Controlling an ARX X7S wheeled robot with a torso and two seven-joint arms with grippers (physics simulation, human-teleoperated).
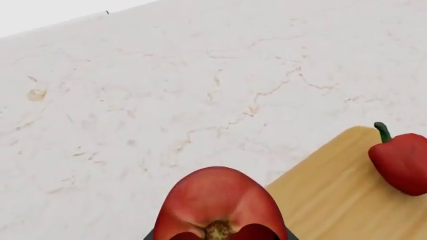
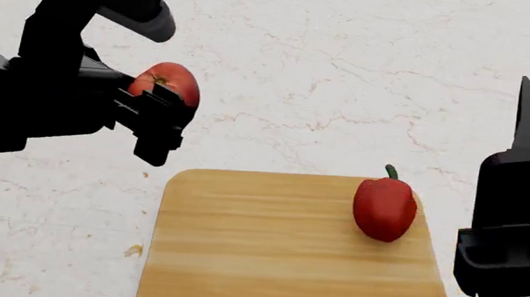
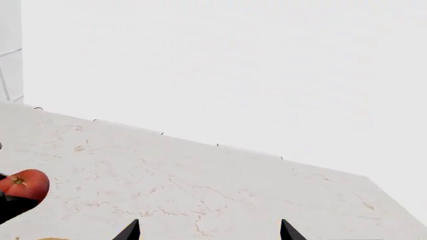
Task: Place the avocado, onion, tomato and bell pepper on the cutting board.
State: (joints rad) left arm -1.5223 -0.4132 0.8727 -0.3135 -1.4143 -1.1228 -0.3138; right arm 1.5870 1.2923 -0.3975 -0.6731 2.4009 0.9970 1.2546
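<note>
Left pincer point(image 2: 162, 122) pinching the tomato point(image 2: 167, 82) above the desk point(image 2: 345, 70); best lowered onto bare cutting board point(image 2: 268, 247), clear of the bell pepper point(image 2: 384, 207). Right pincer point(image 3: 208, 231) spread, empty.

We see a pale marble counter point(image 2: 345, 77) veined with brown cracks, and beyond it a plain white wall point(image 3: 233, 65).

Light-brown wooden cutting board point(image 2: 267, 254): near edge cut off in head view. Round red tomato point(image 1: 217, 205): underside hidden, left wrist view.
</note>
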